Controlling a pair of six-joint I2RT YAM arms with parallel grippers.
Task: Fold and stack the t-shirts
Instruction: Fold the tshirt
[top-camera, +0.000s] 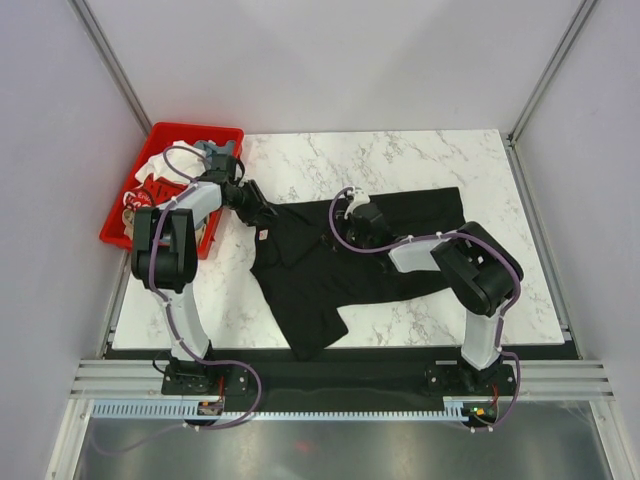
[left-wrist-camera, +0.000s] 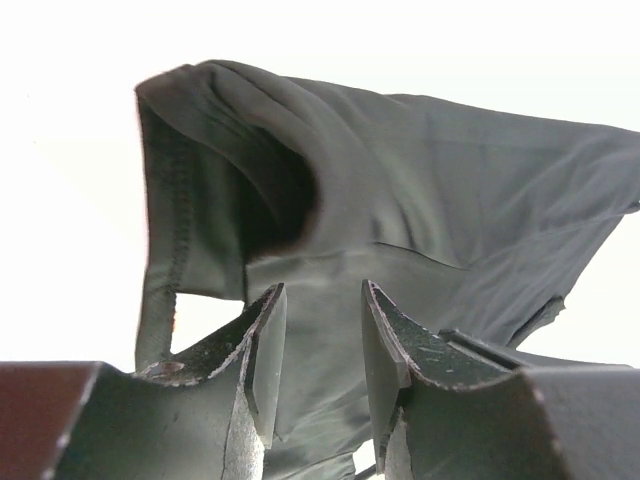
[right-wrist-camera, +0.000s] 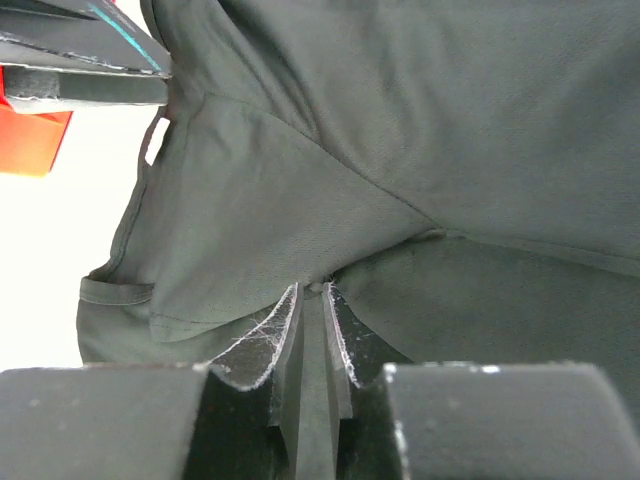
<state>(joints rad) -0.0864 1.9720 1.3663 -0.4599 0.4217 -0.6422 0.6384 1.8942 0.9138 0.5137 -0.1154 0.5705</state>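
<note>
The black t-shirt is spread, rumpled, across the marble table, and both grippers are set low on its upper part, near each other.

The right gripper is seen with its 2 fingers drawn almost together, only a thin slit left between them. The edge of a fold in the black cloth is seen at the tips, not yet caught between them. Ahead and to the left of this gripper, in its own wrist view, the fingers of the other arm are seen over the same cloth, with a patch of red beyond them.

The left gripper is held with its 2 fingers apart, a clear gap kept between the pads. Black cloth is seen through that gap, beneath and ahead of the fingers, and nothing is shown clamped there. Ahead of it and to its left, a stitched hem of the shirt is curled up into a hood-like fold. In the top view a small neck label is found just on the near side of this gripper.

Beyond and to the left of the left gripper stands the red bin, at the table's far left corner. In it are piled a white t-shirt, a red t-shirt with pale print, and a grey-blue t-shirt.
</note>
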